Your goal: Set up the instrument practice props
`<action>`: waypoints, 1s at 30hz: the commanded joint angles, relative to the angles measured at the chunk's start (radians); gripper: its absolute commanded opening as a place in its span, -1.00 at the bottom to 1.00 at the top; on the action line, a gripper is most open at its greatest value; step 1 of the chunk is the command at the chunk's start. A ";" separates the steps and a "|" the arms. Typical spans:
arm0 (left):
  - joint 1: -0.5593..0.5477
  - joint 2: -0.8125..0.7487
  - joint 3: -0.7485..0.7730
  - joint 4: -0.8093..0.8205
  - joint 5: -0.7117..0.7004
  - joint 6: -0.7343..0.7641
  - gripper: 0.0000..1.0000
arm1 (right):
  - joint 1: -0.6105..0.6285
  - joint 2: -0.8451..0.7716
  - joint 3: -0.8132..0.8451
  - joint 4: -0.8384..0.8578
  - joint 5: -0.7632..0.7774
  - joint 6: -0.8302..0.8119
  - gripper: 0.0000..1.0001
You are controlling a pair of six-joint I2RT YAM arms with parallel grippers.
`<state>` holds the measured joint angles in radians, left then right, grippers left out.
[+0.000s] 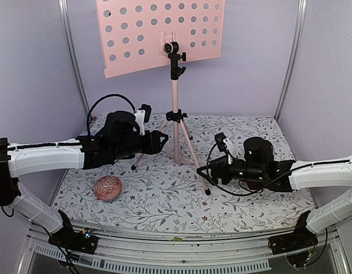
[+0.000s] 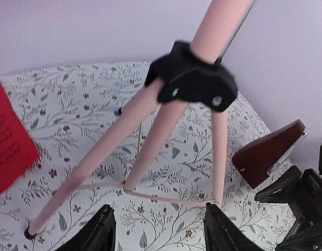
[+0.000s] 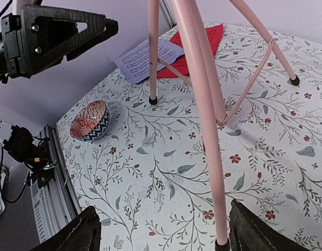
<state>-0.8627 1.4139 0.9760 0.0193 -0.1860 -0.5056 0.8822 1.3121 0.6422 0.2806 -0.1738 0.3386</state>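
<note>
Lavender walls all round, flowery cloth [image 1: 164,197] on the table. The pink music stand [image 1: 175,108] is upright toward the back on all three feet, with its perforated desk [image 1: 159,34] way up top.

Both my grippers are spread open and holding nothing. My left gripper [image 1: 162,141] sits just beside the black leg hub [image 2: 195,78]. My right gripper [image 1: 203,171] is well above the table, and the front leg [image 3: 203,130] runs between its fingers, not touching as far as I can tell.

Reads to me like the stand-settling step. It looks top-heavy, so I'd back each arm straight out, no sideways swing into a leg or the thin braces.

The red page [image 3: 195,44] and lavender page [image 3: 145,57] lie flat by the stand's left foot. The metronome [image 2: 268,151] is over on the right, and there's a patterned bowl [image 3: 90,121] out front-left.
</note>
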 commanded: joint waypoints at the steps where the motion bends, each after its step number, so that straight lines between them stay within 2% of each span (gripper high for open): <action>1: -0.032 0.020 0.050 0.278 -0.180 0.110 0.22 | -0.029 -0.050 0.041 -0.010 0.050 -0.041 0.75; 2: -0.033 0.031 0.060 0.321 -0.200 0.134 0.25 | -0.034 -0.057 0.043 -0.006 0.061 -0.042 0.90; 3: -0.032 0.046 0.065 0.360 -0.213 0.155 0.27 | -0.039 -0.067 0.043 -0.001 0.069 -0.040 0.94; 6: -0.034 0.081 0.078 0.486 -0.205 0.230 0.31 | -0.049 -0.090 0.049 0.005 0.094 -0.044 0.98; 9: -0.034 0.138 0.129 0.544 -0.193 0.294 0.32 | -0.053 -0.113 0.050 0.016 0.126 -0.052 0.98; 17: -0.035 0.283 0.327 0.546 -0.280 0.382 0.34 | -0.058 -0.146 0.057 0.024 0.161 -0.064 0.98; 21: -0.036 0.350 0.419 0.492 -0.321 0.394 0.25 | -0.060 -0.166 0.052 0.023 0.184 -0.064 0.98; 25: -0.036 0.394 0.478 0.449 -0.319 0.404 -0.04 | -0.060 -0.180 0.060 0.021 0.209 -0.080 0.97; 30: -0.018 0.380 0.490 0.413 -0.229 0.416 -0.87 | -0.064 -0.179 0.087 0.023 0.188 -0.134 0.95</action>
<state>-0.8875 1.8050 1.4410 0.4725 -0.4740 -0.1005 0.8280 1.1484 0.6823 0.2852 0.0101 0.2592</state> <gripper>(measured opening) 0.195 0.982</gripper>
